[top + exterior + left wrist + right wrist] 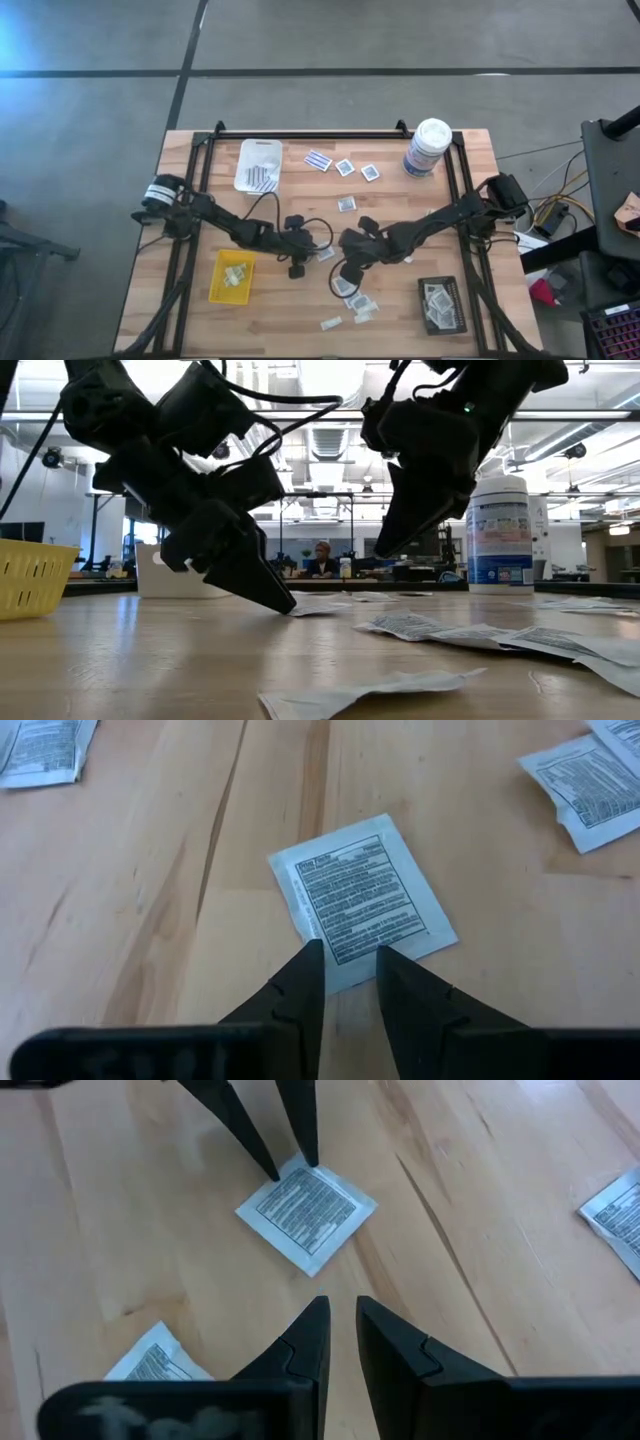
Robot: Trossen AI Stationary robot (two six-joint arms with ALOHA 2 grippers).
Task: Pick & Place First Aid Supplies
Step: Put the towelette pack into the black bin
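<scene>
A square white packet printed with dark text (362, 900) lies flat on the wooden table near its middle (327, 254); it is one of the first aid supplies. My left gripper (350, 955) is open, slanting down from the table's left, with its tips at the packet's edge. My right gripper (342, 1305) hovers just right of the packet, above the table (400, 545). It is open by a narrow gap with nothing between its fingers. Its wrist view shows the same packet (308, 1208) and the left arm's fingertips. My left gripper has both fingertips (305, 965) down on the packet's edge nearest that arm (345, 972), a strip of that edge showing in the gap between them. The fingers slant down from the table's left. The packet lies flat on the table (320, 607).
More packets lie near the front (355, 302) and at the back (345, 168). A white tray (258, 165), a yellow tray (232, 276) and a black tray (441, 304) stand around. A tall white canister (428, 147) stands back right. A person (322, 560) sits far behind.
</scene>
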